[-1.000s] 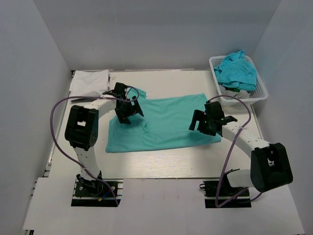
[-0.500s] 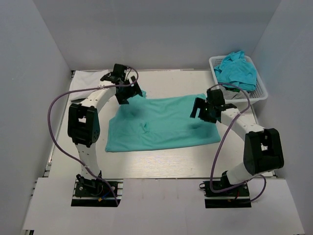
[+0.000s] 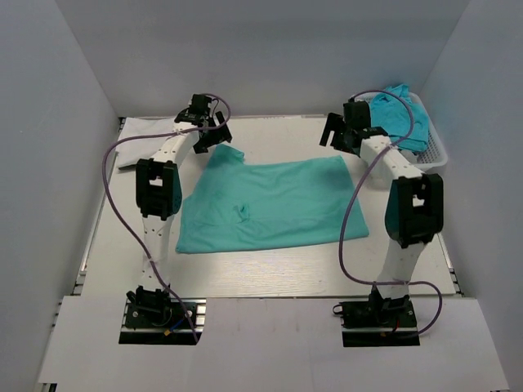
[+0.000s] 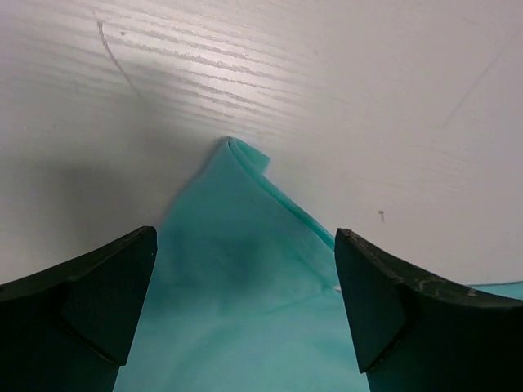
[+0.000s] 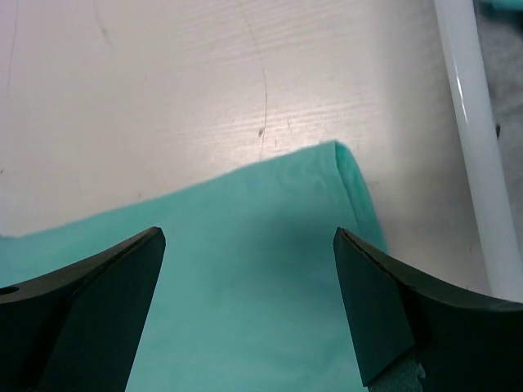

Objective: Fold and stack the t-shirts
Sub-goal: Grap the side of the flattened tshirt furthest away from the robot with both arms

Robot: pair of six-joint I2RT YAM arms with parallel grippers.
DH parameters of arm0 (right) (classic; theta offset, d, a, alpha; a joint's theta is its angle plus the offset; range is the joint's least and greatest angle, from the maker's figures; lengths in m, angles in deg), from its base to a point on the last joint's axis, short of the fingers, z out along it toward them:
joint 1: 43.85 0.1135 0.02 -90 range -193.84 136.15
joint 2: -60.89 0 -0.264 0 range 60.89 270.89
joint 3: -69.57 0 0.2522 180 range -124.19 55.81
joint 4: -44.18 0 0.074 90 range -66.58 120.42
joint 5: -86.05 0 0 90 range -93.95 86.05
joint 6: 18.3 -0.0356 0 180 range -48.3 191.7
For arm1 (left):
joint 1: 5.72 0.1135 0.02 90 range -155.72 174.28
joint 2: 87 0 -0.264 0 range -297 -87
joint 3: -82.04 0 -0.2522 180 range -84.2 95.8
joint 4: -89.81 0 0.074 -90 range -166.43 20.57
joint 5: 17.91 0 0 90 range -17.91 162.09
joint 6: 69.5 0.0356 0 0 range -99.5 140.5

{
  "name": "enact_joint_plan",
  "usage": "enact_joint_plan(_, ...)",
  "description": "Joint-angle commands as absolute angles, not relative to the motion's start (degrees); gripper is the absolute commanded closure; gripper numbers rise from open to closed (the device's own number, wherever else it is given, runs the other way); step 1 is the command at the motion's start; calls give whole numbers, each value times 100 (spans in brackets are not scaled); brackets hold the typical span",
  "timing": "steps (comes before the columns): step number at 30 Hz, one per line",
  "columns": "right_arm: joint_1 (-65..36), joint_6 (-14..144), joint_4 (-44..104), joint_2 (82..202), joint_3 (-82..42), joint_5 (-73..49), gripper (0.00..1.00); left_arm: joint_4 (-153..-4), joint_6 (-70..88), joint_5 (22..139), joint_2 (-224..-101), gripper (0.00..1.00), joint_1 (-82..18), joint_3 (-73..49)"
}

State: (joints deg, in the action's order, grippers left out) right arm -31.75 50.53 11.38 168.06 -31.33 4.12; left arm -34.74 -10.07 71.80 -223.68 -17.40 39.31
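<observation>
A teal t-shirt (image 3: 265,204) lies spread flat on the table, folded once, with a small pucker near its middle. My left gripper (image 3: 211,139) is open and empty above the shirt's far left corner (image 4: 245,155). My right gripper (image 3: 341,135) is open and empty above the far right corner (image 5: 339,155). Both wrist views show the cloth lying between the spread fingers, not pinched. A folded white shirt (image 3: 147,137) lies at the far left. More blue-teal shirts (image 3: 398,114) fill the white basket (image 3: 437,155).
The basket stands at the far right corner, and its white rim (image 5: 478,163) shows close beside my right gripper. Grey walls enclose the table on three sides. Bare wood table (image 3: 278,269) lies in front of the shirt.
Both arms have moved away from me, from over the shirt's left and right sides out to its far corners. The far left sleeve area now lies flatter. Both grippers stay open.
</observation>
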Motion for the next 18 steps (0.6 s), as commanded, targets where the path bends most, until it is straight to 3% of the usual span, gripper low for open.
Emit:
enact_joint_plan(1, -3198, 5236, 820, 17259, -3944, 686, 10, -4170, -447, 7209, -22261, 0, -1759, 4122)
enact_joint_plan(12, -3198, 5412, 731, 17831, -4386, 580, 10, -4365, 90, 6752, -22937, 0, -1811, 4183)
enact_joint_plan(16, -3207, 5456, 696, 17875, -4360, 852, 10, -4470, 90, 6840, -23192, 9, -1864, 4325)
enact_joint_plan(18, -3215, 5439, 670, 17901, -4386, 923, 10, -4470, 90, 6840, -23193, 18, -1864, 4264)
